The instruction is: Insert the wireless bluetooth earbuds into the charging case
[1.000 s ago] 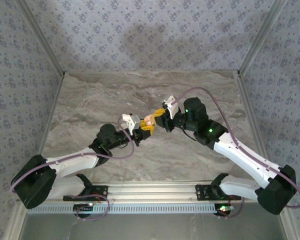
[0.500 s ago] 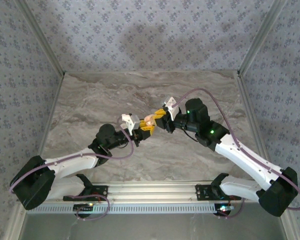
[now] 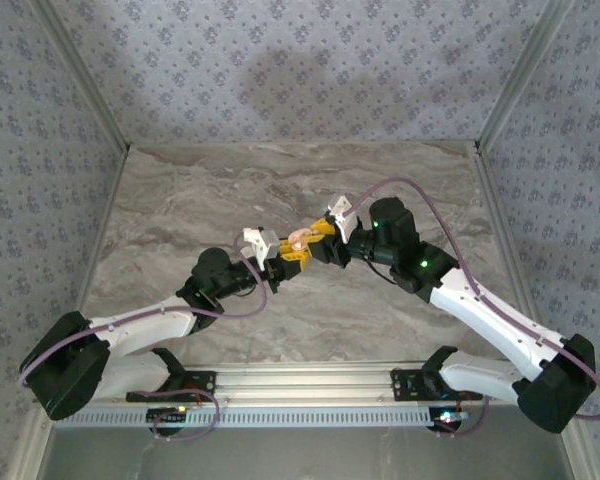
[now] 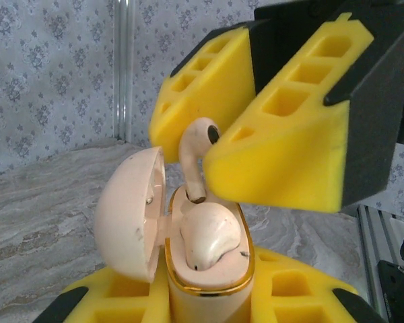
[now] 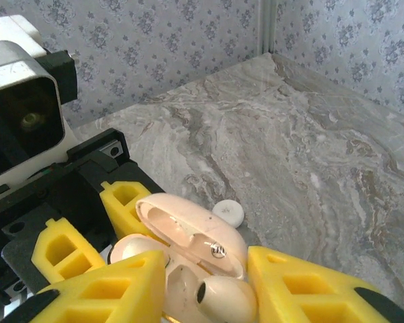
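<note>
Since a second ago: right gripper [image 3: 316, 238] is now standing with its yellow, pocketed block fingers [image 4: 283, 148] parted where they were pinched together, and its arm is sitting almost where it was. The left gripper [image 3: 290, 254] is holding as before.

Item 1, charging case [image 4: 209, 269], cream-peach rounded plastic with a gold rim: is sitting upright between the left gripper's own yellow fingers, which are clamping its base from both sides. Its domed lid [image 4: 128, 215] is hanging open, just below the right gripper's fingertips.

Item 2, seated earbud [image 4: 209, 242], glossy cream-white plastic: is lying in the well of the case base nearer the left gripper's wrist.

Item 3, upright earbud [image 4: 194, 151], same cream-white plastic, with a stem: is standing stem-down between the right gripper's parted fingers, its stem tip reaching into the farther well. In the right wrist view a gap is showing only on the left side of it, so the fingers are standing loose around it, not pinching.

Item 4, small white round disc [image 5: 227, 213]: is lying on the tabletop just beyond the open lid, ahead of the right gripper.

Surface: grey-and-beige veined marble-look tabletop [image 3: 180, 200], with both grippers meeting over its middle.

Room: blue-grey floral wallpaper panels [image 3: 280, 70] are enclosing three sides, aluminium posts [image 3: 85, 85] are running up the corners, and a slotted aluminium rail [image 3: 310, 375] is edging the near side.
</note>
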{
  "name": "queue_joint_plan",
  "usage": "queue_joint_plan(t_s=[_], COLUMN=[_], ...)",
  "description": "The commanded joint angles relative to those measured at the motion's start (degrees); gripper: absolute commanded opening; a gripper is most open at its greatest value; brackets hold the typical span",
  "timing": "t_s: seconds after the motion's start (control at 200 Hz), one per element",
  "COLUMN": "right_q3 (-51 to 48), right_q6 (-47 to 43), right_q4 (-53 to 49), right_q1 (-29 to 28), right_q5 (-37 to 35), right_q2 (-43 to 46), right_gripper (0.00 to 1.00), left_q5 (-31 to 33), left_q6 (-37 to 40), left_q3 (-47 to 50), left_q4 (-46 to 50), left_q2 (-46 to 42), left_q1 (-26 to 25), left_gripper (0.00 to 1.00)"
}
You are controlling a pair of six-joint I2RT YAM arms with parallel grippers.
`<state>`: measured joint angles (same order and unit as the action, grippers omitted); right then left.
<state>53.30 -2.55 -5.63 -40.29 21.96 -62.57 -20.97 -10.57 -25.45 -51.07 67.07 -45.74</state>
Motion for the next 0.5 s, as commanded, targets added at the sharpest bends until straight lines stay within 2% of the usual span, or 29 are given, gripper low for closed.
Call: queue_joint_plan(t_s=[0.0, 0.29, 0.495], right_q3=[1.1, 1.2, 0.5], right_q6=[0.8, 3.4, 8.1], right_q4=[-2.3, 0.1, -3.1], right_q1=[-0.8, 0.6, 4.4], right_q5=[2.4, 4.2, 2.1], right_q2=[1.4, 3.8, 5.1], right_gripper=[0.42, 0.55, 0.55], left_q5=[0.5, 0.5, 1.8], left_q6=[0.7, 2.0, 4.0], left_q3=[-2.4, -2.1, -1.6], left_q4=[-4.1, -2.4, -0.1], left_q2=[-1.7, -1.7, -1.9], left_q1=[0.5, 0.5, 0.6], left_gripper=[0.11, 0.11, 0.11])
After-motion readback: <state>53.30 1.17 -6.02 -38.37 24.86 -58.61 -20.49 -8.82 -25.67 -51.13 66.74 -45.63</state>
